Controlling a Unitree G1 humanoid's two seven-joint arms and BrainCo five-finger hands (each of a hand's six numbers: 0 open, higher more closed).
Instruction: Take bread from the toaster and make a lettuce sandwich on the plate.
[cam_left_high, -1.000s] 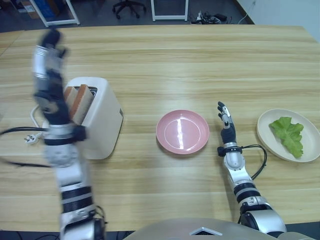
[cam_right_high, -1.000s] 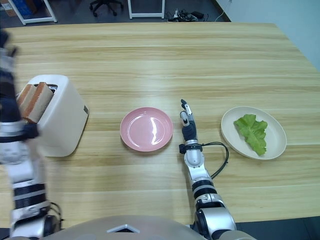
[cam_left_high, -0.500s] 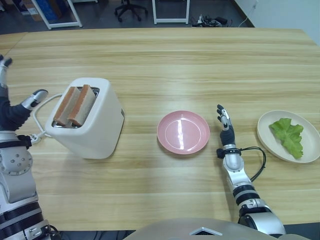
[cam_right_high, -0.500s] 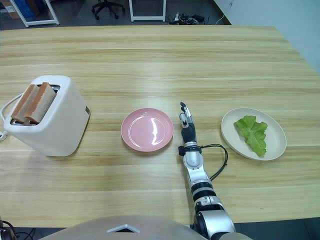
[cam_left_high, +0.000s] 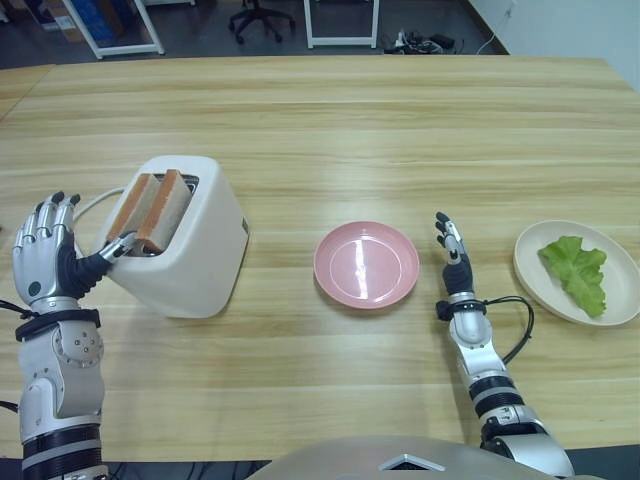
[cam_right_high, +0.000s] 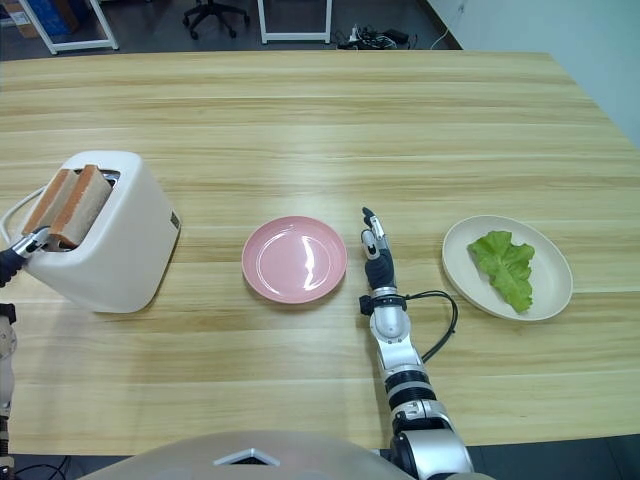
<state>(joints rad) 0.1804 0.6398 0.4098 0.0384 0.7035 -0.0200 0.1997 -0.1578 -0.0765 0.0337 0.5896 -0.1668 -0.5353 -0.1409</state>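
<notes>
A small dark mark (cam_left_high: 243, 228) on the toaster (cam_left_high: 205, 255) is unreadable.

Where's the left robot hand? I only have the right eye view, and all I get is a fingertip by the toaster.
Observer: The left robot hand stands upright just left of the toaster, its back toward the camera.
Operator: Is it gripping a bread slice?
Observer: No. Its fingers are spread and point up, holding nothing. The thumb stretches toward the near end of the left slice; I can't tell if it touches.
</notes>
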